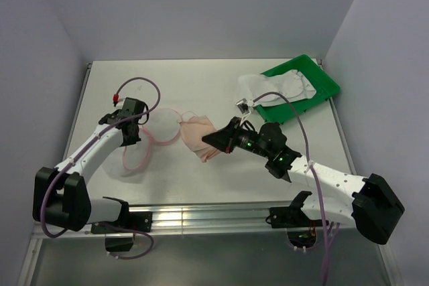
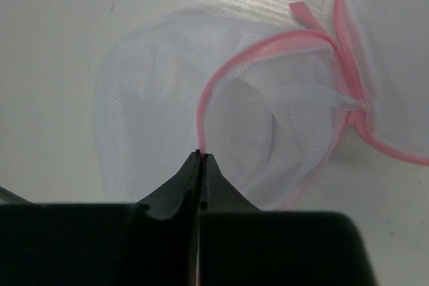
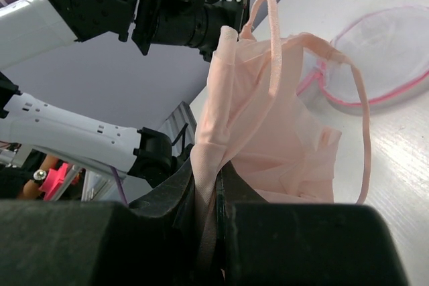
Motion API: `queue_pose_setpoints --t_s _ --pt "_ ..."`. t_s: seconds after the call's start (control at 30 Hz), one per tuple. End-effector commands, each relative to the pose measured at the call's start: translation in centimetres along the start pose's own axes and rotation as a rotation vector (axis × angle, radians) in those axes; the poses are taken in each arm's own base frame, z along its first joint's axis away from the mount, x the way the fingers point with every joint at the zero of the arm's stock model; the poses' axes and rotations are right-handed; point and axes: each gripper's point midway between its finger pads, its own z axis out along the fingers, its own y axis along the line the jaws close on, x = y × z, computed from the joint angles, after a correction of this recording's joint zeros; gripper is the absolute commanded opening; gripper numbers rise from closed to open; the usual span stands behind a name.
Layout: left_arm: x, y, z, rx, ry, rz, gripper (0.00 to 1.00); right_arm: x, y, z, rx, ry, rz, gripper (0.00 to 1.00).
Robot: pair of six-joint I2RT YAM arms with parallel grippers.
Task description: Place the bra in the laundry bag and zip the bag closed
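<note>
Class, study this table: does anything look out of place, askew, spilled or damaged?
The green tray at the far right corner sits skewed on the table, and white cloth spills over its left rim. Nothing looks damaged.

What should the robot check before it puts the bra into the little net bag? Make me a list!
1. Left claw pinching the laundry bag by its pink rim: ok.
2. Right claw shut on the bra: ok.
3. Bag mouth open: ok, the rim makes an open loop.
4. Bra over the mouth: not ok, it hangs beside the bag.
5. Strap tucked in: not ok, it loops loose and might snag.
</note>
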Motion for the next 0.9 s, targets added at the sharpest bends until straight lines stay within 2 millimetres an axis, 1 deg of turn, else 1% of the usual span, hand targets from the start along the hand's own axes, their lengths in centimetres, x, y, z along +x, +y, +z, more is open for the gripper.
queue_pose_setpoints --t_s 0.0,0.13,0.23,0.27,0.3,0.33,0.37,0.4,0.47,0.5,0.53,0.57,0.6,0.63,0.7,0.73,0.77,0.8,0.83,0.87 --pt "-1.8 -0.6 -0.8 0.042 -0.086 -0.053 0.0 -2.3 2.1 1.0 -0.058 -0.06 -0.037 0.0" --pt "-3.0 -1.3 -2.0 0.092 -0.144 -0.075 0.0 -1.7 2.4 1.4 -0.069 -0.045 -0.031 0.0" --pt "-3.8 -3.2 -3.6 0.23 -0.186 -0.122 0.0 -2.0 2.6 1.6 -0.063 -0.063 -0.03 0.0" --pt "-4.1 -4.3 -4.9 0.32 -0.2 -0.139 0.0 -2.1 2.7 1.7 -0.061 -0.067 -0.029 0.0" --pt "-4.9 -5.1 -5.7 0.378 -0.232 -0.17 0.0 -2.5 2.8 1.8 -0.058 -0.081 -0.026 0.0" --pt "-5.0 -5.6 -6.2 0.42 -0.238 -0.182 0.0 -2.5 3.0 1.9 -0.06 -0.088 -0.022 0.0" --pt "-5.4 -5.8 -7.1 0.462 -0.26 -0.203 0.0 -2.8 3.2 2.0 -0.064 -0.1 -0.021 0.0" --pt "-5.7 -6.7 -7.9 0.523 -0.266 -0.22 0.0 -3.2 3.3 2.3 -0.058 -0.118 -0.019 0.0" --pt "-5.7 -7.3 -8.8 0.588 -0.278 -0.237 0.0 -3.7 3.7 2.6 -0.067 -0.141 -0.015 0.0" --pt "-5.8 -7.9 -9.4 0.629 -0.279 -0.253 0.0 -3.8 3.4 2.9 -0.056 -0.156 0.001 0.0" --pt "-5.4 -8.1 -9.3 0.647 -0.275 -0.258 0.0 -4.0 3.6 3.1 -0.064 -0.168 0.006 0.0" --pt "-5.4 -8.2 -9.8 0.672 -0.284 -0.265 0.0 -4.5 4.1 3.3 -0.083 -0.191 0.006 0.0" --pt "-5.3 -8.5 -10.0 0.698 -0.279 -0.275 0.0 -4.4 3.7 3.8 -0.079 -0.191 0.023 0.0" --pt "-5.0 -8.6 -10.0 0.712 -0.286 -0.28 0.0 -4.8 4.0 4.0 -0.087 -0.216 0.028 0.0" --pt "-4.7 -9.0 -10.1 0.74 -0.283 -0.28 0.0 -4.7 3.5 5.1 -0.087 -0.218 0.05 0.0" --pt "-4.1 -9.2 -9.8 0.75 -0.272 -0.275 0.0 -4.6 3.4 5.4 -0.092 -0.219 0.056 0.0" --pt "-4.3 -9.2 -9.9 0.758 -0.288 -0.278 0.0 -5.2 3.8 5.8 -0.115 -0.241 0.053 0.0" --pt "-4.1 -9.4 -10.1 0.776 -0.289 -0.273 0.0 -5.0 3.4 6.8 -0.112 -0.232 0.061 0.0" --pt "-3.7 -9.5 -9.8 0.78 -0.283 -0.274 0.0 -4.9 3.2 7.4 -0.111 -0.226 0.065 0.0" --pt "-4.0 -9.5 -10.0 0.788 -0.3 -0.281 0.0 -4.7 3.0 8.4 -0.112 -0.211 0.077 0.0"
